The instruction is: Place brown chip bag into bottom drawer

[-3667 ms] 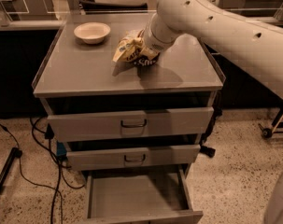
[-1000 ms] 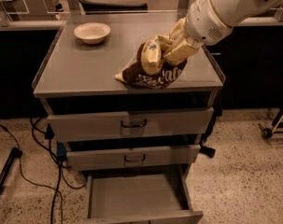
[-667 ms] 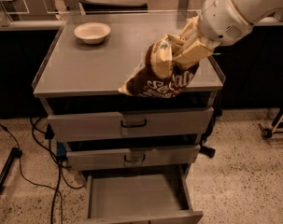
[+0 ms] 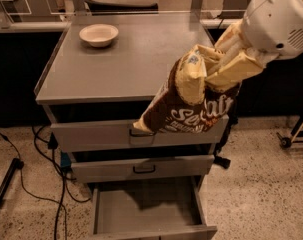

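The brown chip bag (image 4: 188,104) hangs tilted in the air, cream-yellow at the top and dark brown with white lettering below. My gripper (image 4: 218,69) is shut on its upper end, coming in from the upper right, with cream fingers (image 4: 236,69) pinching the yellow part. The bag hangs in front of the cabinet's right front corner, above the pulled-out bottom drawer (image 4: 146,209). The drawer's grey floor shows bare, with a shadow at the back.
A round cream bowl (image 4: 98,34) sits at the back left of the grey cabinet top (image 4: 121,59). Two upper drawers (image 4: 141,134) with dark handles are shut. Black cables (image 4: 41,169) lie on the speckled floor at the left. A wheeled stand (image 4: 291,136) is at the right.
The gripper has lifted the bag off the cabinet top and carried it forward and to the right, past the front edge; the bag now hangs in front of the cabinet.
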Tool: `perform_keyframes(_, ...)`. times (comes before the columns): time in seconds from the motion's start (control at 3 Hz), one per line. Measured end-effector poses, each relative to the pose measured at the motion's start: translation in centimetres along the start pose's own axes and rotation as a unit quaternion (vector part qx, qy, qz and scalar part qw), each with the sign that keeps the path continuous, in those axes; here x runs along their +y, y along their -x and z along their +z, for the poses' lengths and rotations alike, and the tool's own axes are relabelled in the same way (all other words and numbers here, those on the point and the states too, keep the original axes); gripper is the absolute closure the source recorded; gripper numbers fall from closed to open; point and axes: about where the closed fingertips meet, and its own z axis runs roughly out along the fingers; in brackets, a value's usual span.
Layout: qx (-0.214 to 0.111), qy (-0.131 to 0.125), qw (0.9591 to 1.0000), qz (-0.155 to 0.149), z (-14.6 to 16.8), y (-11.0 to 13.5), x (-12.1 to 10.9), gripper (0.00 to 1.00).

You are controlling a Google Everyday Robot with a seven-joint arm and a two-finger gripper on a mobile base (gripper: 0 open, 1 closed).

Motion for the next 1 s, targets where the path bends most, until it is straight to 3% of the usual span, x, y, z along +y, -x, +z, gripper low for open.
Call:
perform_keyframes(0.33,0.004,0.008,0.9999,0.014,-0.3,0.0,3.4,1.00)
perform_keyframes(0.67,0.008,-0.001,0.9999,0.014,1.9,-1.6,5.2,1.00)
perform_keyframes(1.0,-0.005,-0.018,0.9998,0.003,6.1,-3.8,6.3,1.00)
